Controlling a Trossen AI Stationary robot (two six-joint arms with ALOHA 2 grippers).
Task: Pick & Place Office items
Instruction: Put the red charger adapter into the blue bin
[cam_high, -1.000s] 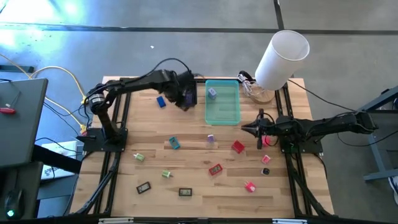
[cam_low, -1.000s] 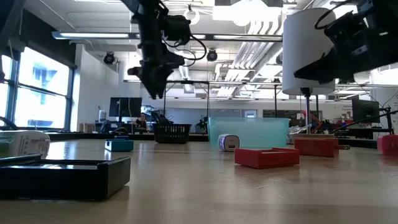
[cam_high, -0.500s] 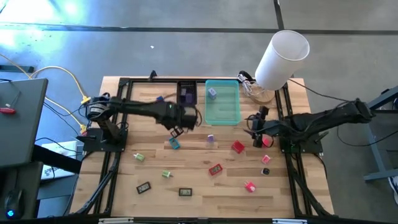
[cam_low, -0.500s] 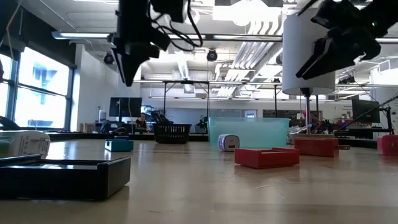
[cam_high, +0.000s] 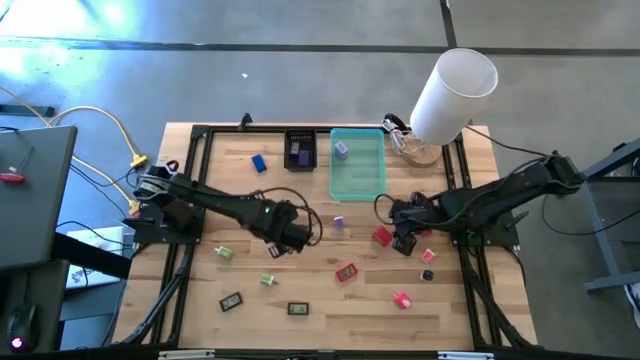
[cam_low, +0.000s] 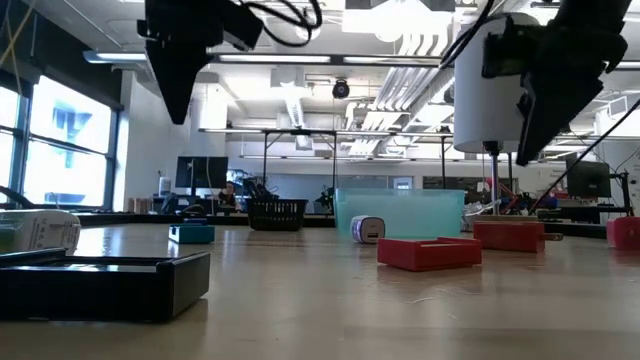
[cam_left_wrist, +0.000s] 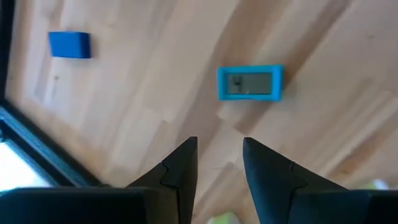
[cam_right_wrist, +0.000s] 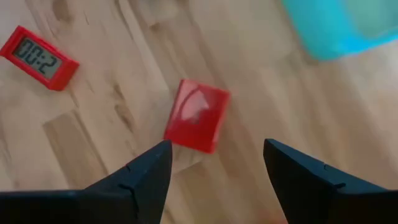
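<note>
The office items lie scattered over the wooden table (cam_high: 190, 300), with one already in the teal tray (cam_high: 358, 178) and two in the black tray (cam_high: 299, 150), so sorting looks barely begun. The left gripper (cam_left_wrist: 217, 163), fingers slightly parted and empty, hovers near a teal timer (cam_left_wrist: 250, 83). The right gripper (cam_right_wrist: 214, 171), wide open, hangs above a red block (cam_right_wrist: 196, 115), probably lining up a grasp. Beyond the table lies an open workshop with ceiling lights.

The flat red rectangular plastic timer (cam_right_wrist: 38, 58) shows "00:2" on its small grey display. Nothing else reads clearly.
</note>
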